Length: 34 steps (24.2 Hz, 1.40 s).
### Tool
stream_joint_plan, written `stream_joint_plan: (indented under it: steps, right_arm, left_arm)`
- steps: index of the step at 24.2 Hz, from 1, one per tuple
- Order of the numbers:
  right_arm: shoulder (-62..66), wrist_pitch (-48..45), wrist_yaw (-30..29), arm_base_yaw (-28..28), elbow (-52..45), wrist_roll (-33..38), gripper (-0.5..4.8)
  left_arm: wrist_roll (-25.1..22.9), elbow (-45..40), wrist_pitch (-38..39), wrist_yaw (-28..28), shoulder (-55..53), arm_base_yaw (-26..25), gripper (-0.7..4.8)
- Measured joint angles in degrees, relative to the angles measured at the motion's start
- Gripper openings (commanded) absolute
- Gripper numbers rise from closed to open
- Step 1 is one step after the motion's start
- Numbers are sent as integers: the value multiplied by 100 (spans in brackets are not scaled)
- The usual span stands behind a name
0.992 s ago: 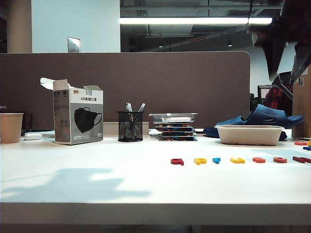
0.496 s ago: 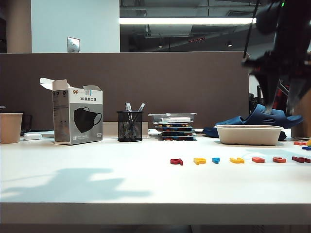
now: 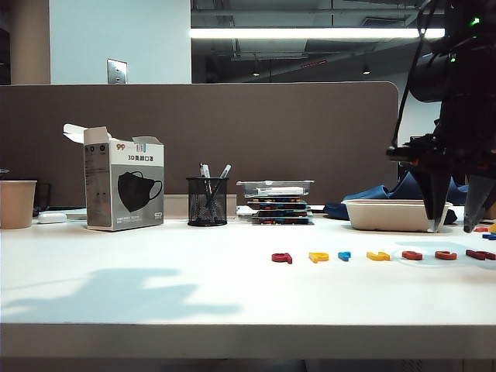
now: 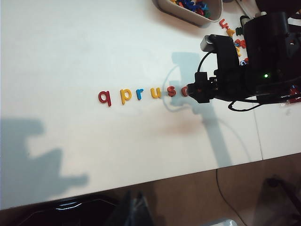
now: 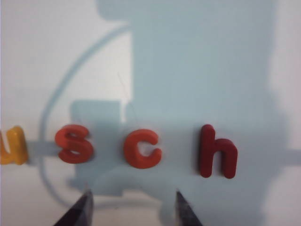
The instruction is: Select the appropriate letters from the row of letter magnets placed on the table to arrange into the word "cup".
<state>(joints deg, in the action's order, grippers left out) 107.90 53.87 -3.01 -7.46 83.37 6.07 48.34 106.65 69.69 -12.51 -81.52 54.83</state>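
Note:
On the white table (image 3: 155, 263) the row of letter magnets runs dark red q (image 3: 282, 257), yellow p (image 3: 318, 256), blue r (image 3: 345, 255), yellow u (image 3: 378, 256), orange-red s (image 3: 411, 255), orange-red c (image 3: 446, 254), dark red h (image 3: 480, 254). My right gripper (image 3: 452, 228) hangs open, pointing down just above the c. In the right wrist view the c (image 5: 142, 149) lies just ahead of the gap of the right gripper (image 5: 134, 207), with s (image 5: 74, 143) and h (image 5: 216, 151) beside it. My left gripper (image 4: 135, 208), dark and blurred, is held high up, fingers together.
A mask box (image 3: 124, 186), a mesh pen cup (image 3: 208, 201), stacked cases (image 3: 277, 201) and a beige tray (image 3: 398, 215) line the back. A paper cup (image 3: 17, 203) stands far left. More loose letters (image 3: 484, 229) lie at the right edge.
My right arm has come down from the top of the exterior view to just above the c, still open. The letters have not moved.

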Motion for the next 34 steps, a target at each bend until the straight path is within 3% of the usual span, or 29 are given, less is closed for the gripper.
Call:
stream_joint_plan:
  steps: [34]
  right_arm:
    - [422, -564, 90, -22, -131, -13, 220]
  left_arm:
    - [0, 0, 0, 0, 0, 0, -5]
